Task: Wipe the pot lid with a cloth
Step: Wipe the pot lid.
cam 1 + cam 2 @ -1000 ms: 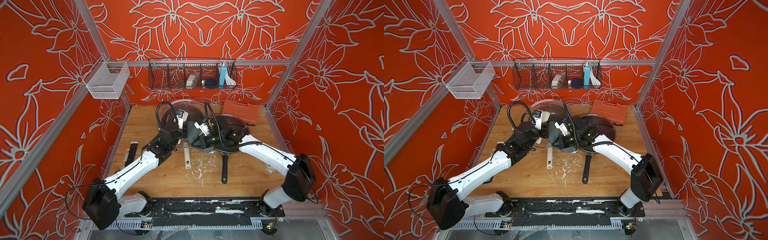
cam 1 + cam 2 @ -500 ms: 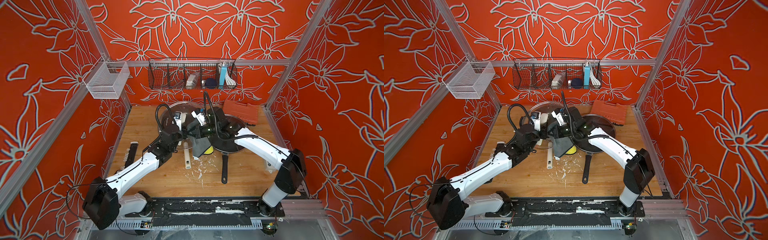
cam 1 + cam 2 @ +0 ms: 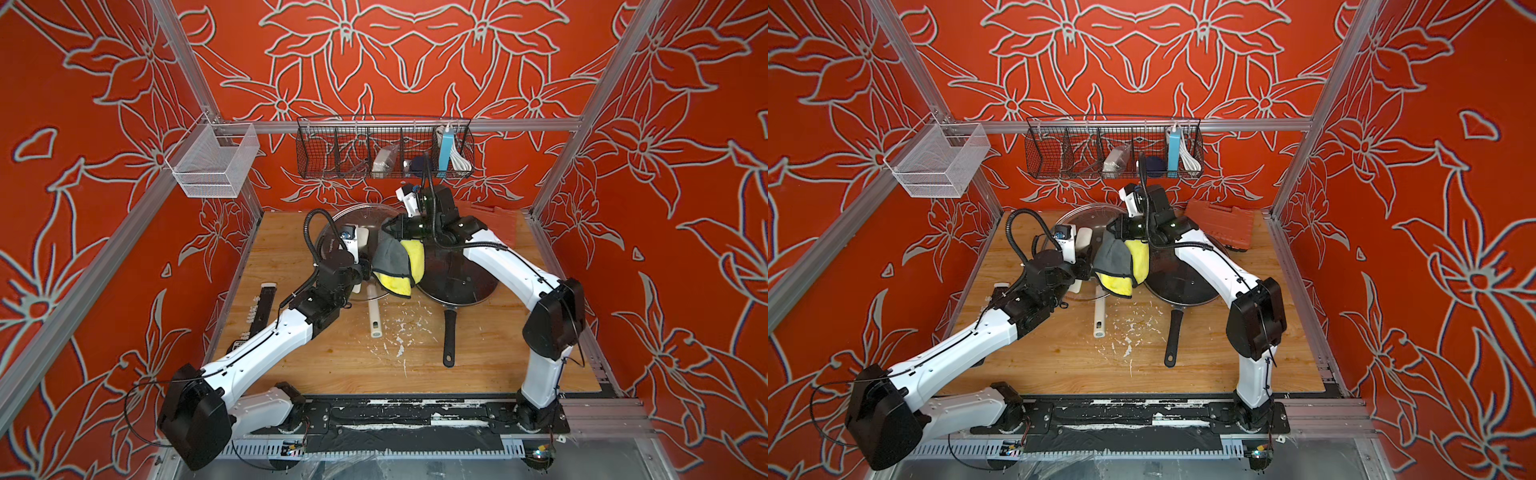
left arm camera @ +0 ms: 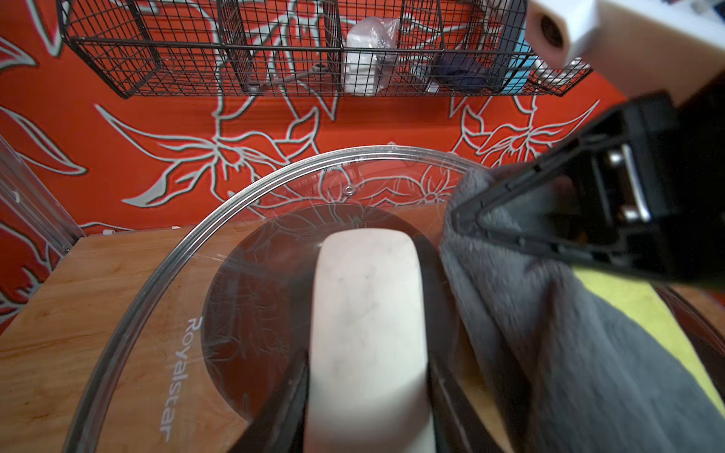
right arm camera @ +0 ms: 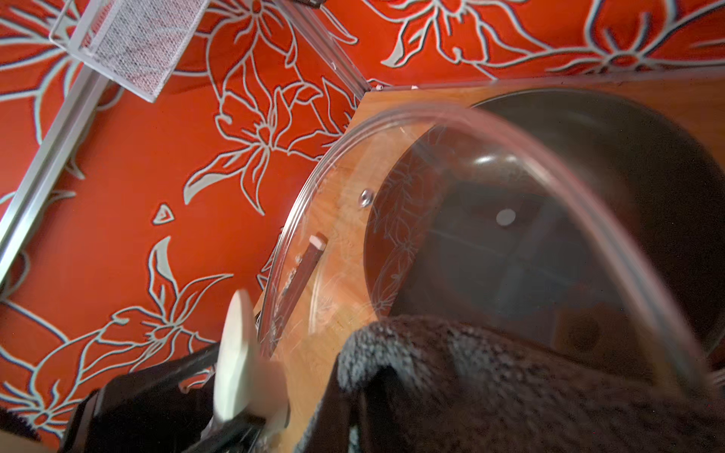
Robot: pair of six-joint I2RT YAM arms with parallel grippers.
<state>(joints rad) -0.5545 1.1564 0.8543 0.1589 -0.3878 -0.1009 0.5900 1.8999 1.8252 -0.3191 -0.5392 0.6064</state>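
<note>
The pot lid [image 3: 360,216] is a clear glass disc with a metal rim and a cream-white bar handle [image 4: 368,313]. It stands tilted up off the table. My left gripper [image 4: 368,396] is shut on that handle, one finger on each side. In both top views it sits low at the lid [image 3: 365,268] [image 3: 1084,266]. My right gripper [image 3: 388,228] is shut on the cloth [image 3: 392,259], which hangs grey with its yellow side showing against the lid's right half. The right wrist view shows the grey cloth [image 5: 490,376] against the lid's glass [image 5: 392,164]; the jaws are hidden by it.
A black frying pan [image 3: 457,274] with a black handle [image 3: 449,340] lies right of the lid. A cream tube handle [image 3: 375,316] and white scraps [image 3: 399,332] lie on the wooden table. Other items: black strip [image 3: 262,307], orange case [image 3: 1221,224], wire rack [image 3: 382,149], mesh basket [image 3: 216,162].
My right gripper has risen from pan level to the lid's upper right part, and the cloth now hangs unfolded showing yellow. The left gripper has held the lid nearly still.
</note>
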